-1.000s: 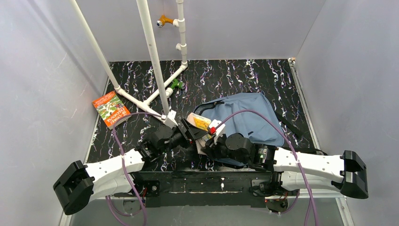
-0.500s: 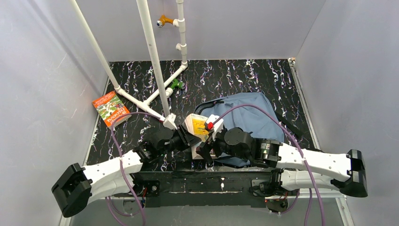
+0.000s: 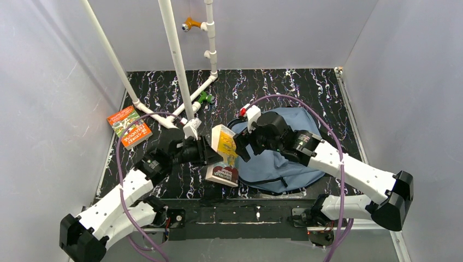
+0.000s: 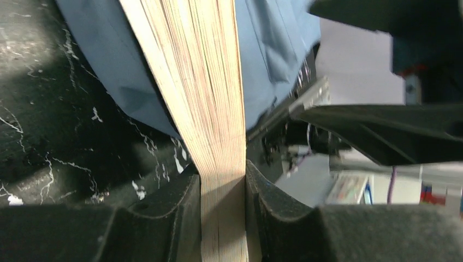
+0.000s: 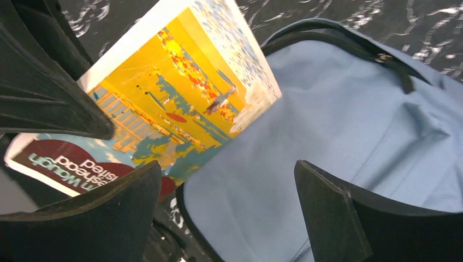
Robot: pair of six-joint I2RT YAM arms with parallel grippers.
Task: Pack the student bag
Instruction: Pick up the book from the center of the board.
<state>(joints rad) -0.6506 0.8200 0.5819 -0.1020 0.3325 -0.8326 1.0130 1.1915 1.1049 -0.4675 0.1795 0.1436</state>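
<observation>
The student bag (image 3: 284,153), a soft dusty-blue backpack with black zipper trim, lay flat on the dark marbled tabletop (image 3: 284,87), right of centre and mostly under the right arm. Its rounded body ran from the near edge toward the far right, and its black-trimmed rim faced left, toward the middle of the tabletop.

Touching that left rim was a paperback book (image 3: 224,155) with a yellow and blue cover and a maroon band at its near end. It stood tilted on one long edge, its long axis running from near to far, roughly along the bag's rim. In the right wrist view the book's far corner (image 5: 180,109) overlapped the edge of the blue fabric (image 5: 338,125).

The left fingers (image 3: 214,154) were pinching the book from its left side. The left wrist view showed both black fingers pressed against the block of cream pages (image 4: 202,82), with blue bag fabric (image 4: 273,43) just beyond. The right fingers (image 3: 244,146) hung just above the bag's left rim, spread wide with nothing gripped between them (image 5: 228,169). Whether the bag's mouth was unzipped could not be told.

The bag therefore lay to the right of the left fingers, with the book between them, and the right arm was the nearer one to the bag. The book probably needed to travel rightward, edge first, through the rim, so the right fingers would likely have to lift the fabric.

A second book (image 3: 129,126), orange and green, lay well apart at the left edge, beyond a white pipe frame (image 3: 177,65)
</observation>
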